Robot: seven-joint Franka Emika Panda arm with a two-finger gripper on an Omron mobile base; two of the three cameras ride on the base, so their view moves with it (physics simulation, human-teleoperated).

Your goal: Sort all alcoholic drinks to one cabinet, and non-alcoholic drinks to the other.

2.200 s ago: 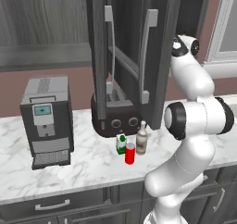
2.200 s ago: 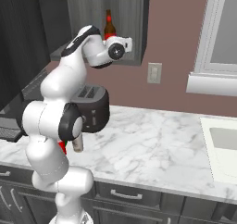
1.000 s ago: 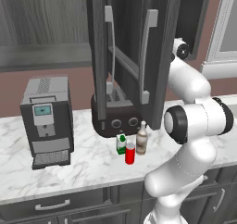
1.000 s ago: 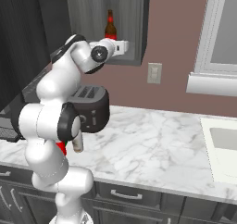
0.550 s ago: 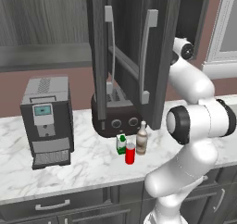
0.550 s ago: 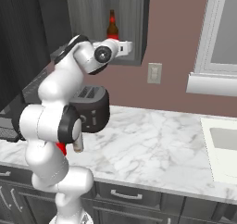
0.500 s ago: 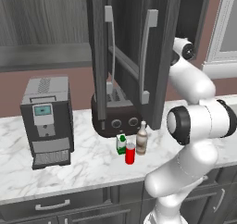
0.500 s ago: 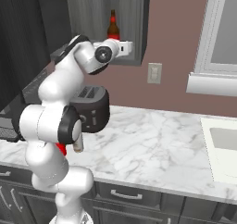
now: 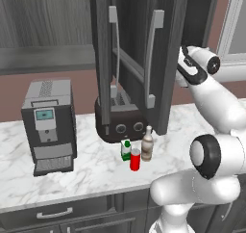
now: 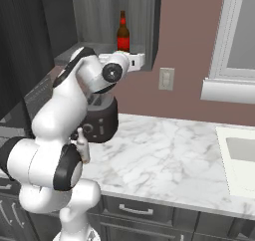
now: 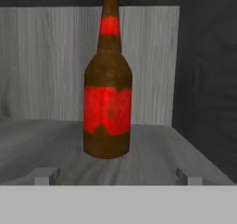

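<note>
A dark brown glass beer bottle [image 11: 108, 79] with a red body label and a red neck band stands upright on the grey wood-grain shelf of the open dark grey wall cabinet [image 10: 99, 16], straight ahead of the claw and clear of its tips. Far below the claw, a pale tan white-capped bottle [image 9: 147, 144], a small red can [image 9: 135, 160] and a short green-and-white carton [image 9: 126, 150] stand clustered on the counter.

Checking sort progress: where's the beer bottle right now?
The beer bottle stands upright on the open cabinet shelf, just beyond the open gripper.
</note>
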